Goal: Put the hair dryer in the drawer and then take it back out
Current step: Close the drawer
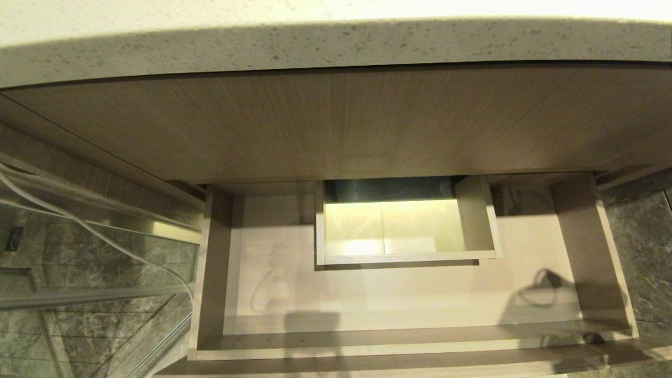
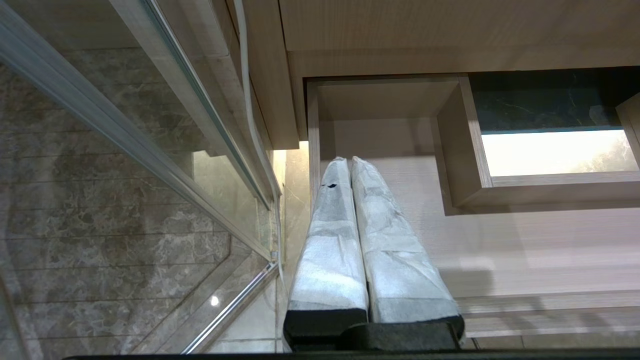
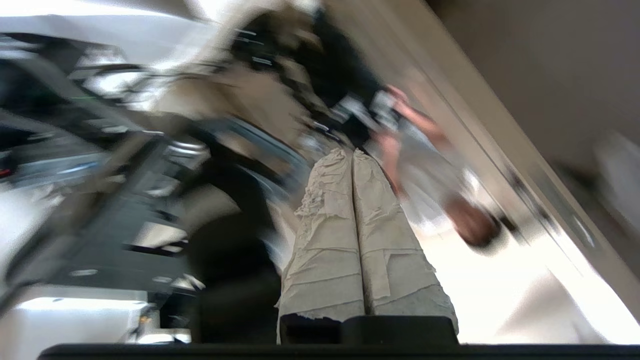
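- Speckled stone makes the worktop (image 1: 336, 47) at the far top of the head view, with a tall wood panel (image 1: 336, 126) under it.
- Below the panel the drawer (image 1: 210, 262) is pulled open toward the robot. Its pale floor is bare.
- At the far middle of the drawer is a boxed cutout (image 1: 475, 220), and you can see a bright floor through it.
- A glass door (image 1: 79, 273) and a white cord (image 1: 94, 231) are on the left, outside the drawer.
- The hair dryer is not in any view. It is not in the drawer.
- The left gripper (image 2: 350, 165) hangs over the near left part of the drawer. Its two wrapped fingers are pressed together and hold nothing.
- The right gripper (image 3: 352, 155) is out of the head view. Its wrist view is blurry and looks out at the room, not at the drawer. Its wrapped fingers are also pressed together, with nothing between them.
- My guess is that the job is done: the dryer has been taken back out and let go.
- Next, the right gripper would only need to go back to rest, shut and empty.
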You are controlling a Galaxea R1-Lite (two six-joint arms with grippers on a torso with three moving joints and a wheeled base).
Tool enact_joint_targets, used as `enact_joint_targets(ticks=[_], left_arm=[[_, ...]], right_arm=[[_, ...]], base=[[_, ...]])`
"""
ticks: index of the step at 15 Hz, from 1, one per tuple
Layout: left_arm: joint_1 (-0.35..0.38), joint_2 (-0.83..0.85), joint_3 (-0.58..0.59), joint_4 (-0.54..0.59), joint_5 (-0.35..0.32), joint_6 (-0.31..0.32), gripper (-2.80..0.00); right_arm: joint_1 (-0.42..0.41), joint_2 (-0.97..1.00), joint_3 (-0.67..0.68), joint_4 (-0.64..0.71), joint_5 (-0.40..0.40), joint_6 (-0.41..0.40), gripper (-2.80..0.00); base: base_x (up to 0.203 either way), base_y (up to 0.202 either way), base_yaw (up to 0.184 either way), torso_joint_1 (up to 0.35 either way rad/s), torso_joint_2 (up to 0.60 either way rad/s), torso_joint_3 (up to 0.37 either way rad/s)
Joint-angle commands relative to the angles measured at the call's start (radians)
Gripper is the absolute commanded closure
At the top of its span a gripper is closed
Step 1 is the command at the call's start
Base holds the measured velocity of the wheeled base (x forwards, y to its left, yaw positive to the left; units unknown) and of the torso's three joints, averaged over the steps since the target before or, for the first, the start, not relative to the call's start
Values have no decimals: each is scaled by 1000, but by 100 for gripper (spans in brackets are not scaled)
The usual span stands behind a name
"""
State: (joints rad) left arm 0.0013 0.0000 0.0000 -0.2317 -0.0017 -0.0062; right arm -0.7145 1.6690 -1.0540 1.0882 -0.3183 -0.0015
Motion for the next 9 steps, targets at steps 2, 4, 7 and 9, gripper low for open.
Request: enact_joint_targets(ticks=[2,4,7,9], left_arm=[[0,0,40,-3,0,0,0],[0,0,40,-3,0,0,0],[0,0,40,-3,0,0,0],[0,0,40,-1,0,0,0]], right_arm=[[-69,120,21,-88,124,-174,0],[-99,175,26,-117,184,-258,0],[-108,229,30,-212,202,-338,0],[-109,255,29,-259,198,-446,0]], base=[[0,0,0,0,0,0],[0,0,0,0,0,0],[0,0,0,0,0,0],[0,0,0,0,0,0]])
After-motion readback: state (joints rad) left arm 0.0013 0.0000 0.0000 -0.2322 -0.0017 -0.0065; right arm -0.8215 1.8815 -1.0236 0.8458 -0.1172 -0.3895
